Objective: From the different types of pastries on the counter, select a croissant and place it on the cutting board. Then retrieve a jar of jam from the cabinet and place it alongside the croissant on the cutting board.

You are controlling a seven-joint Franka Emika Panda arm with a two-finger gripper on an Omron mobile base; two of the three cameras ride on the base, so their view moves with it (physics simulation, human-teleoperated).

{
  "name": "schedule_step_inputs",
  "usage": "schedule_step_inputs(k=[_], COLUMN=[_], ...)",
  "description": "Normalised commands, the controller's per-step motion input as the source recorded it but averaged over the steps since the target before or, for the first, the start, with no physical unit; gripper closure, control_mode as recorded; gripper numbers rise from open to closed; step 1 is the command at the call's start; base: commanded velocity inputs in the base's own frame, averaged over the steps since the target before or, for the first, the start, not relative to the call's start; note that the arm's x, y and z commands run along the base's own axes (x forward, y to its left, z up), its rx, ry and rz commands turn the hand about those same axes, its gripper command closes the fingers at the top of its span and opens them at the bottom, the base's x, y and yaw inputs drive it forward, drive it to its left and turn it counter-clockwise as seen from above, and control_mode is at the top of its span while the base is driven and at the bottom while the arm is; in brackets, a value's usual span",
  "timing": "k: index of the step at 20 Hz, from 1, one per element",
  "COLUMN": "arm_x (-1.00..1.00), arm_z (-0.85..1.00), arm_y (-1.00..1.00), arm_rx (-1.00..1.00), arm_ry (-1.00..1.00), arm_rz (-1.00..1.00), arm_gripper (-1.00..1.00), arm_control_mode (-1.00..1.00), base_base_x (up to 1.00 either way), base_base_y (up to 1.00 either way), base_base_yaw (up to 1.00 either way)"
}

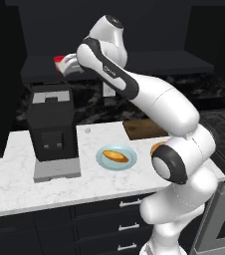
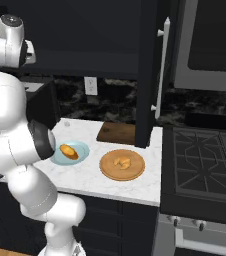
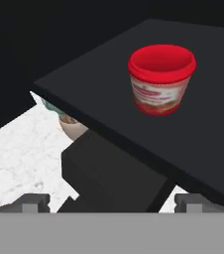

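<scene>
1. The coffee machine [image 1: 52, 127] is standing on the counter [image 1: 15, 184], left of the pastries there; it serves as the landmark below.
2. Above the machine, the jar [image 3: 161, 79] is sitting upright on the dark shelf [image 3: 134, 114] of the cabinet [image 1: 134, 30]. In the hand view its red rim and pale printed label are showing; what is inside cannot be told. In the left base view just a red sliver [image 1: 58, 61] of it is peeking out beside the hand.
3. The gripper [image 1: 64, 64] is reaching up to the shelf above the machine, with the fingers [image 3: 32, 202] spread wide at the bottom corners of the hand view, gripping nothing and short of the jar.
4. Right of the machine, a light blue plate [image 1: 104, 158] is holding the long golden pastry [image 1: 115, 156].
5. Further right of the machine, the round tan cutting board is carrying the small golden croissant; in the left base view the arm is covering most of it.
6. Behind the plate and the round board, another board is lying bare against the backsplash, its right end cut off by the open cabinet door [image 2: 147, 75].
7. The croissant is lying on the round cutting board.
</scene>
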Motion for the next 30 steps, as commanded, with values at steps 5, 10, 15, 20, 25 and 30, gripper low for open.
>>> schedule_step_inputs(k=[5, 10, 15, 20, 25, 30], arm_x=[0.25, 0.14, 0.6, 0.07, 0.06, 0.24], arm_z=[0.09, 0.26, 0.62, 0.05, -0.43, 0.03], arm_y=[0.14, 0.18, 0.0, 0.15, 0.2, 0.0], arm_rx=[0.0, -0.01, -0.01, -0.01, -0.16, -0.03], arm_ry=[0.0, -0.02, -0.04, 0.0, 0.06, 0.01], arm_rz=[-0.02, 0.01, -0.01, 0.0, 0.0, 0.0], arm_gripper=[-1.0, -1.0, -1.0, -1.0, -1.0, -1.0], arm_control_mode=[-1.0, -1.0, -1.0, -1.0, -1.0, -1.0], base_base_x=[0.0, 0.0, 0.0, 0.0, 0.0, 0.0], base_base_y=[0.0, 0.0, 0.0, 0.0, 0.0, 0.0], base_base_yaw=[0.0, 0.0, 0.0, 0.0, 0.0, 0.0])
